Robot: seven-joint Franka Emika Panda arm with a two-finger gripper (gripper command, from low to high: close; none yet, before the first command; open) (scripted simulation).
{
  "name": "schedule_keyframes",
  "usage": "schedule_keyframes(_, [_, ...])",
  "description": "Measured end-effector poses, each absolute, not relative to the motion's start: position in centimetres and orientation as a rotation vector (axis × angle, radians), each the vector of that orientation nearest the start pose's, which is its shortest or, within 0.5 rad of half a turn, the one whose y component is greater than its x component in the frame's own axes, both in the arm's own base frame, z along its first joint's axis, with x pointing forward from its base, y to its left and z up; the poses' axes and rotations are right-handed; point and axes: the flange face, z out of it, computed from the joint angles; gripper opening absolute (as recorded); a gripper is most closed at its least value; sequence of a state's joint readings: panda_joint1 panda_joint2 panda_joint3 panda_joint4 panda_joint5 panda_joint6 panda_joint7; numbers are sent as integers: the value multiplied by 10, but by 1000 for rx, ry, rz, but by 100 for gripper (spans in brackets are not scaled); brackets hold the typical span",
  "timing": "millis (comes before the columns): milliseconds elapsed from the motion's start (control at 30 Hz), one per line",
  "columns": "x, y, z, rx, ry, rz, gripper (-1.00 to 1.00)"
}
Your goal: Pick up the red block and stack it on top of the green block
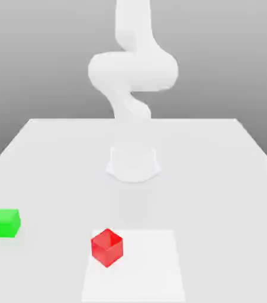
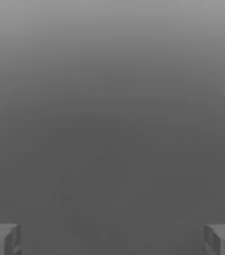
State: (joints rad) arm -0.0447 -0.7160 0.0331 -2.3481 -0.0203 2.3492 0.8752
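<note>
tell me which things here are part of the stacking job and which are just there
Part of the job:
red block
green block
gripper, open, holding nothing

Just there:
white table
paler square patch on the table under the red block

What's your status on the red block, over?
Gripper open, holding nothing. Red block on table, untouched. Green block apart, toward exterior view's left, top bare. Nothing between them.

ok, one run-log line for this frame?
stage: pre-grasp | gripper: open, empty | red block: on table | green block: apart, exterior view's left | stack: not done
</note>
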Motion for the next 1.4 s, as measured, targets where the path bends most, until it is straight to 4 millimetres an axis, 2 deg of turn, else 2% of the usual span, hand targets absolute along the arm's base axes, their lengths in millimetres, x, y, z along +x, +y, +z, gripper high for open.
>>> schedule_keyframes(133, [426, -12, 562, -2495, 1395, -790, 0])
schedule_keyframes(200, [439, -20, 514, -2496, 1507, -704, 0])
schedule_keyframes(300, [447, -33, 441, -2481, 1669, -569, 0])
schedule_keyframes(467, [435, -52, 327, -2410, 1922, -322, 0])
schedule_keyframes(600, [405, -59, 246, -2312, 2107, -109, 0])
schedule_keyframes(667, [391, -59, 215, -2264, 2171, -28, 0])
schedule_keyframes(867, [388, -57, 158, -2250, 2188, -2, 0])
schedule_keyframes(900, [387, -57, 149, -2252, 2188, -1, -100])
schedule_keyframes(1133, [387, -57, 147, -2252, 2188, -3, -100])
schedule_keyframes(1367, [387, -58, 203, -2250, 2190, -3, -100])
schedule_keyframes(1400, [385, -75, 208, -2184, 2258, -3, -100])
